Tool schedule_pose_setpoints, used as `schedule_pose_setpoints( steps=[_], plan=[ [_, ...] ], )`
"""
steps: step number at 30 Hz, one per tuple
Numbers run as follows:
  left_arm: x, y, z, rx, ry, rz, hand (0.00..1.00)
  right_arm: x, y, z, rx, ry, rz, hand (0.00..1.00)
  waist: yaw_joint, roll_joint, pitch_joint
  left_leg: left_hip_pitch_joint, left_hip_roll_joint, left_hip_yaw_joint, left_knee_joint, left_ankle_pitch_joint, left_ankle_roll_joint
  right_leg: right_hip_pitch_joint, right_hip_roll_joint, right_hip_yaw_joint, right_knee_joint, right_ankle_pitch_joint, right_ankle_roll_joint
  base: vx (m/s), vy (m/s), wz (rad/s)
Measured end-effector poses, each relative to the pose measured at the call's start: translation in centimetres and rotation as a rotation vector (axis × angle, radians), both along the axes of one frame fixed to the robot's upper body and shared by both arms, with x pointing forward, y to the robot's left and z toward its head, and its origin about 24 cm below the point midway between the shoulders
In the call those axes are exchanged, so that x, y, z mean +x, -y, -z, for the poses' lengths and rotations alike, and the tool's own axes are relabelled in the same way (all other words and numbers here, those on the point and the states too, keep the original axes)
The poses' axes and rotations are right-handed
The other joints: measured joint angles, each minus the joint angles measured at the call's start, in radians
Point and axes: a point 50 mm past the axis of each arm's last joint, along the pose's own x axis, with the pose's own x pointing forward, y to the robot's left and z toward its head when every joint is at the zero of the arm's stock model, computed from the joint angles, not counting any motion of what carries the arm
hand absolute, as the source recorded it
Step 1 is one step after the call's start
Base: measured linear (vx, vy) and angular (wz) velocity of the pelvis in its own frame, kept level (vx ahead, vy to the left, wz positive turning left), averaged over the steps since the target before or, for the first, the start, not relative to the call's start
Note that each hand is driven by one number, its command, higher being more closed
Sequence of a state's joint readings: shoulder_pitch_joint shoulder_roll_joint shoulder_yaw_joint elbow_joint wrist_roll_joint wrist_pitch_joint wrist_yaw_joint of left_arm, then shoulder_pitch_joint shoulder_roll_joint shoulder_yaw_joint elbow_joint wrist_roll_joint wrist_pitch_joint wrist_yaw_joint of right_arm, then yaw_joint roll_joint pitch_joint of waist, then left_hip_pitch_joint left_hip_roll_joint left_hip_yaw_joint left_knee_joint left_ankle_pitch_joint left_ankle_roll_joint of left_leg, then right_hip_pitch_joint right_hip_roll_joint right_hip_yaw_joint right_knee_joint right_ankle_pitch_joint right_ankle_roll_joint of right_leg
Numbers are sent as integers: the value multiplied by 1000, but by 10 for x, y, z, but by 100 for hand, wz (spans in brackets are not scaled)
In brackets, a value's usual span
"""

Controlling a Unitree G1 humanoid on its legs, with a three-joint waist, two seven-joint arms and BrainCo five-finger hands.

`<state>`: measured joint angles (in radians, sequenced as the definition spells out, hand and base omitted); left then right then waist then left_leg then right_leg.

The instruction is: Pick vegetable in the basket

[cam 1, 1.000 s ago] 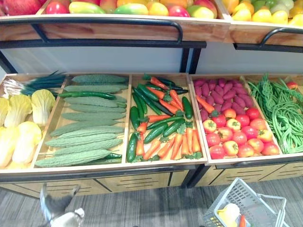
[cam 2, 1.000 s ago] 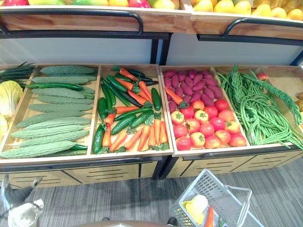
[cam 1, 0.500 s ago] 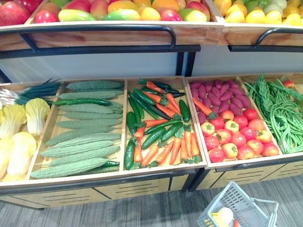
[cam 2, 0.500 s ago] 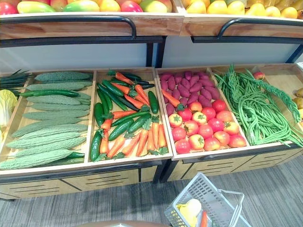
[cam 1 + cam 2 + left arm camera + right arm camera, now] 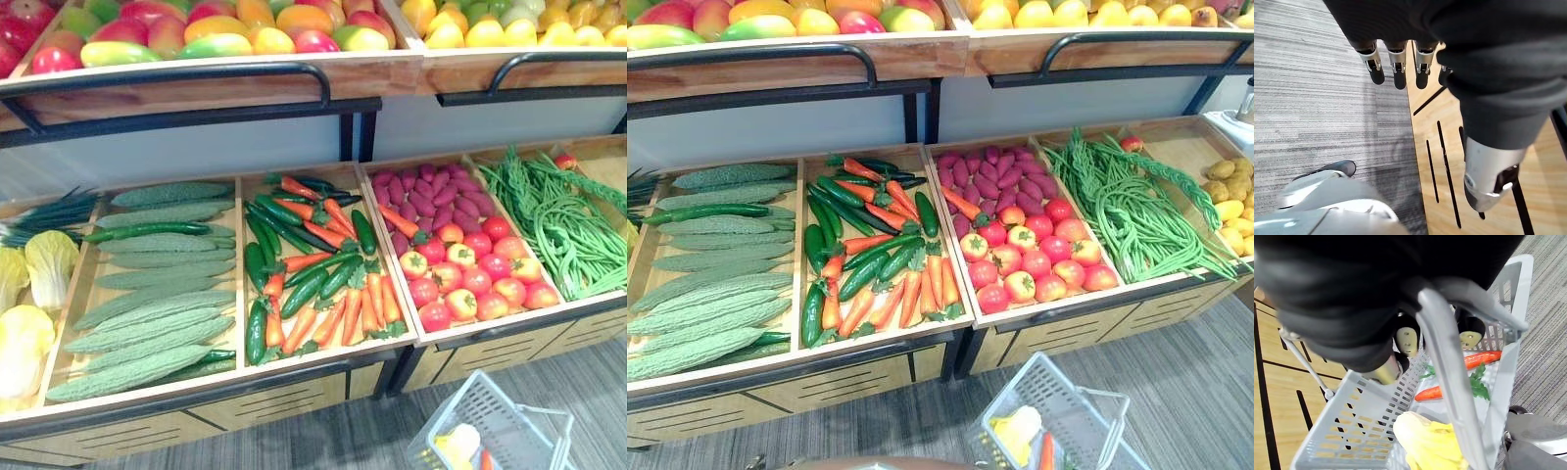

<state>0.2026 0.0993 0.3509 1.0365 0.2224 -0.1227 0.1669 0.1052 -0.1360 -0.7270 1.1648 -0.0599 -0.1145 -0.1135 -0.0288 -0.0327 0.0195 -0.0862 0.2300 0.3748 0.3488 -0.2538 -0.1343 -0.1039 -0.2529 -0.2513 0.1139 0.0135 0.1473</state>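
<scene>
The wooden display stand (image 5: 823,377) carries a row of crates, and the carrot and cucumber crate (image 5: 892,343) sits at its middle. Bitter gourds (image 5: 705,294) fill the crate to its left; tomatoes (image 5: 1034,264) and then long beans (image 5: 1127,211) lie to its right.

Below that crate and off to its right hangs the grey basket (image 5: 1034,377), over the floor. The right hand (image 5: 1406,338) has its fingers curled round the basket's handle (image 5: 1444,357). Inside lie a yellow cabbage (image 5: 1430,440) and some green-topped carrots (image 5: 1484,357), so part of the job is done.

The left hand (image 5: 1396,63) hangs low against the stand's wooden front, below the crate and to its left. Its fingers are straight and apart, holding nothing.

I cannot tell which vegetable comes next, but the crate's own carrots (image 5: 921,294) and cucumbers (image 5: 862,274) look the nearest choice. The empty hand likely stays low while I turn away to the right with the basket. For any later pick, it should probably settle on one piece lying on top and close across its middle. A straight lift would keep the overlapping neighbours from dragging out. Holding the basket level and near the crate's front shortens the carry. The piece is best set beside the cabbage.
</scene>
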Motion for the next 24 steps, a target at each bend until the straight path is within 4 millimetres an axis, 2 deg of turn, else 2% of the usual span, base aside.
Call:
schedule_pose_setpoints(
  steps=[1,3,4,5,6,7,8,9,10,11,13,14,15,16,17,18,19,20,21,23,24],
  plan=[
    [8,-1,-1,12,7,52,0,6,-1,-1,-4,20,-5,100,0,-9,17,-20,7,18,51,-35,8,-20,2,39,-1,21,4,-97,157,-82],
    [17,-3,-3,33,11,115,0,22,-6,-2,-3,60,-37,100,0,-18,45,-34,21,82,87,-75,26,-66,15,104,-20,109,-30,-173,204,-111],
    [26,-3,-5,36,32,132,0,34,-11,-3,-4,92,-66,100,2,-1,55,-34,44,139,84,-81,52,-84,40,121,-100,256,-58,-263,229,-137],
    [29,0,-5,35,44,147,0,46,-16,-4,2,120,-99,100,1,18,75,-27,63,214,69,-61,82,-95,51,78,-126,319,-78,-287,285,-131],
    [32,-1,-6,38,54,149,0,49,-17,-4,4,124,-108,100,-3,18,82,-20,63,240,55,-55,91,-115,47,20,-53,275,-104,-141,258,-125],
    [37,-2,-8,45,77,153,0,50,-18,-4,4,122,-118,100,2,23,107,33,60,311,7,-32,102,-117,33,-111,107,149,-153,-55,260,-134],
    [34,-4,-10,53,82,154,0,50,-21,-3,10,115,-139,100,6,32,117,82,59,376,-48,-5,107,-100,37,-201,216,76,-189,-48,235,-142],
    [31,-4,-9,53,75,153,0,52,-22,-3,11,118,-150,100,5,38,119,100,58,410,-69,7,113,-84,41,-225,252,52,-196,-57,161,-145],
    [26,-6,-9,56,64,151,0,54,-25,-3,13,118,-173,100,3,42,122,128,51,469,-105,26,120,-56,41,-255,299,13,-183,-78,75,-137],
    [25,-8,-9,60,61,150,0,54,-25,-3,15,116,-174,100,3,34,126,151,38,531,-133,38,116,-28,29,-271,334,-27,-162,-60,44,-138],
    [22,-13,-10,72,49,145,0,54,-25,-2,17,112,-177,100,6,21,126,172,30,616,-134,42,110,0,7,-295,335,-53,-152,-20,-47,-130],
    [20,-15,-10,75,48,132,0,56,-25,-3,15,116,-180,100,6,10,125,183,26,646,-130,46,103,-2,13,-298,310,-53,-149,-21,-158,-140],
    [17,-17,-10,76,43,111,0,58,-24,-4,10,120,-182,100,4,14,125,194,22,680,-132,59,102,-4,33,-311,267,-52,-150,-27,-157,-148],
    [15,-14,-9,66,43,95,0,55,-23,-3,7,113,-180,100,4,18,119,194,30,705,-147,74,109,13,76,-300,163,-39,-147,-79,-302,-175],
    [16,-10,-7,54,44,94,0,58,-24,-3,13,114,-183,100,2,32,107,192,40,741,-154,79,99,10,87,-296,117,-82,-149,-62,-249,-145],
    [19,-10,-7,54,49,97,0,56,-24,-2,17,108,-181,100,-2,25,106,191,38,764,-149,80,96,-4,65,-304,149,-117,-140,-34,-295,-106],
    [25,-10,-8,54,59,102,0,52,-26,-1,24,92,-179,100,-3,11,105,194,39,793,-133,82,92,-16,44,-313,149,-129,-116,22,-172,-90],
    [32,-10,-9,54,74,94,0,45,-27,2,36,66,-176,100,0,0,108,197,63,824,-88,82,89,-14,72,-297,113,-136,-97,42,-271,-92],
    [33,-7,-8,48,78,88,0,45,-27,2,36,65,-178,100,3,7,107,196,82,829,-69,82,90,-9,95,-283,86,-128,-108,19,-292,-102],
    [35,10,-4,3,80,87,0,42,-29,3,42,46,-197,100,-13,26,108,209,192,822,75,90,92,35,174,-233,12,-110,-138,-12,-259,-83],
    [35,13,-3,-7,79,87,0,41,-29,3,42,40,-199,100,-17,19,111,210,220,814,112,83,79,49,184,-221,0,-110,-142,-53,-118,-62]
  ],
)
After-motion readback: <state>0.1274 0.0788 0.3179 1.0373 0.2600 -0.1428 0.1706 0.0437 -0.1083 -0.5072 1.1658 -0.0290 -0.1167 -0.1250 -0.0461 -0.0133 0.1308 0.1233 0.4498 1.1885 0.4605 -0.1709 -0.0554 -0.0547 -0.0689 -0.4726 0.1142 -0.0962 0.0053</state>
